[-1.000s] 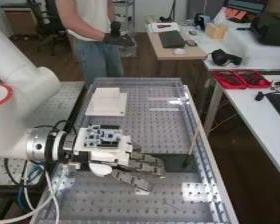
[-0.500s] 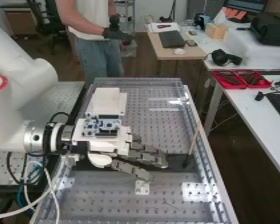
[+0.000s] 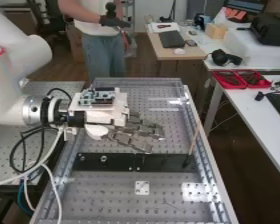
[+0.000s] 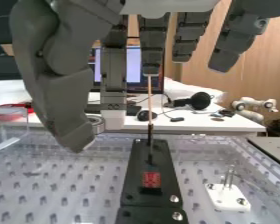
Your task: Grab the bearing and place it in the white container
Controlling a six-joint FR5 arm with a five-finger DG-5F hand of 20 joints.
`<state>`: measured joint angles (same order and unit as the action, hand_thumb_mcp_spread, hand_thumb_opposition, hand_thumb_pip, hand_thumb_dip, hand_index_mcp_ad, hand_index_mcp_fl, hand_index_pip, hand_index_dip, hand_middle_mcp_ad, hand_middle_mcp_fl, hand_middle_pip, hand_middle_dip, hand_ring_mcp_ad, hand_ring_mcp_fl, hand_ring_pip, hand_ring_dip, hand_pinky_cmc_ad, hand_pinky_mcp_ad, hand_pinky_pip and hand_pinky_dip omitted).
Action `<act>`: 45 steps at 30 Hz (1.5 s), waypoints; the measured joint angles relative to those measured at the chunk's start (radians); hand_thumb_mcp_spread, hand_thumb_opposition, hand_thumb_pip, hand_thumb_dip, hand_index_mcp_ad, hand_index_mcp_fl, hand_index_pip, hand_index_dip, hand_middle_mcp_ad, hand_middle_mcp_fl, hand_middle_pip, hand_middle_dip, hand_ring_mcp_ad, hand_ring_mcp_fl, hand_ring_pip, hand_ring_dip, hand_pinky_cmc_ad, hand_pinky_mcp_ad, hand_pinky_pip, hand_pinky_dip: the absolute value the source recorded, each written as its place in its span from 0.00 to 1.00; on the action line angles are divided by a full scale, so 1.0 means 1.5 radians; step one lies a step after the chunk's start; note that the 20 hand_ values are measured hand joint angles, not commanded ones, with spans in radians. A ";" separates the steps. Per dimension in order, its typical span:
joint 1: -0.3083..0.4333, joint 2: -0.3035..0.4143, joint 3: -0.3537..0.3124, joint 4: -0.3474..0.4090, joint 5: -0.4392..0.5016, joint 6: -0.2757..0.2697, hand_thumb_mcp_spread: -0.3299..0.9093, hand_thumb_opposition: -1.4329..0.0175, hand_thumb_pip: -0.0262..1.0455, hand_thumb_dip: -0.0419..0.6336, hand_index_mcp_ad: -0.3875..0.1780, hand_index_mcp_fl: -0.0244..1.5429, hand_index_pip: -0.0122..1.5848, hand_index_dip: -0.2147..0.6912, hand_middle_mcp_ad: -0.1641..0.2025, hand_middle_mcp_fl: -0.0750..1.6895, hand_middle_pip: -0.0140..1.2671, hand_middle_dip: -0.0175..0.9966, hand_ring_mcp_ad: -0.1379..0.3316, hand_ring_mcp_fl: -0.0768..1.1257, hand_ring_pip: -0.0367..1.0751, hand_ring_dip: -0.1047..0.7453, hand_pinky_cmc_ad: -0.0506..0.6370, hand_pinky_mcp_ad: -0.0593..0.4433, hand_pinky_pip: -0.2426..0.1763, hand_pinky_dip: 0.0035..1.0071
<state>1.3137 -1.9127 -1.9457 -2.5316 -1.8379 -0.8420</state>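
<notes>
In the high view, the white arm (image 3: 11, 95) comes in from the view's left, with the hand (image 3: 136, 139) above the worktop (image 3: 101, 202) and covering part of the white container (image 3: 121, 98). A black bar (image 3: 157, 161) lies nearer the camera than the hand, with a thin rod (image 3: 193, 141) upright near 1 end and 1 small white plate (image 3: 142, 189) near its edge. Also in this view, 2 red trays (image 3: 238, 78) sit side by side on a side table (image 3: 254, 112). In the wrist view, the thumb (image 4: 61, 85) and 1 of the fingers (image 4: 113, 75) are closed in on the bearing (image 4: 96, 121) (a metal ring, partly hidden), holding it between them above the worktop. The 3 others hang apart, fairly straight. The bar bears a red block (image 4: 151, 180) by the rod.
</notes>
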 joint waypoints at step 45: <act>0.521 0.205 -0.162 -0.059 0.693 0.054 0.64 0.42 0.49 0.48 0.46 0.22 0.86 0.46 0.59 0.10 0.11 0.21 0.49 0.06 0.12 0.22 0.55 0.62 0.52 0.18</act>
<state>2.0947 -1.6059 -2.1890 -2.6195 -0.7983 -0.7604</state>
